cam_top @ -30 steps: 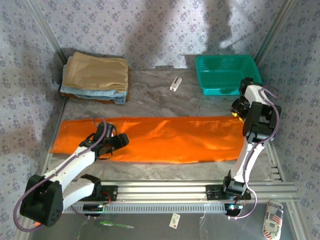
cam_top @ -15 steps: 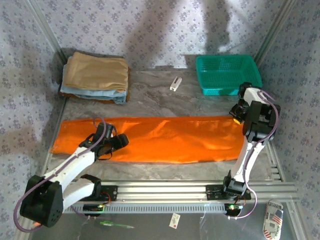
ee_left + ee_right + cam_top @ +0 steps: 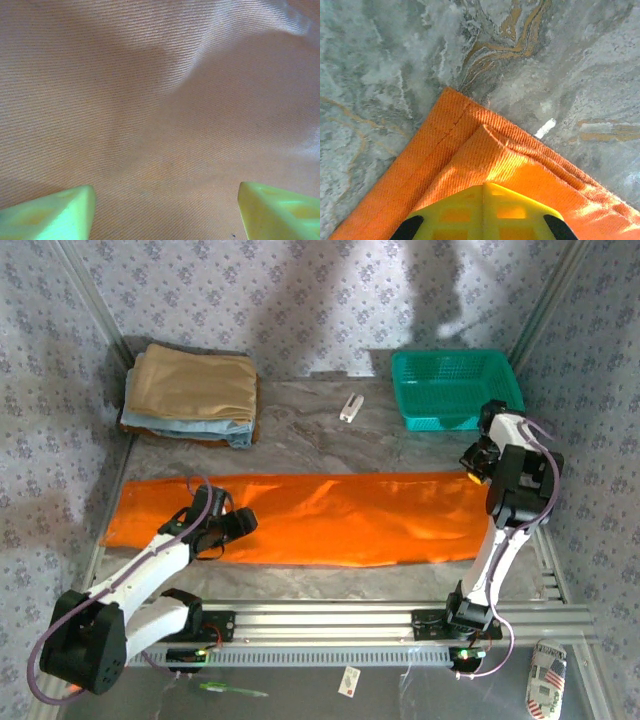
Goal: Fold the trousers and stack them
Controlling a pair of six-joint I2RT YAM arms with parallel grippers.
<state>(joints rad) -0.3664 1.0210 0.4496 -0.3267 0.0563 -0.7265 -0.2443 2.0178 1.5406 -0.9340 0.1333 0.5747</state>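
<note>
Lengthwise across the desk (image 3: 300,415), left edge to right edge, the orange trousers (image 3: 340,518) are lying flat. Right fingers (image 3: 483,202) are shut and empty above their far right corner, likely for folding over. Left fingers (image 3: 243,521) are hanging wide over the left portion, gripping nothing.

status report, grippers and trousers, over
Right gripper shut, empty, above trousers corner. Left gripper open above the left end. Trousers flat, unfolded. Teal basket, folded cloths stand apart.
</note>
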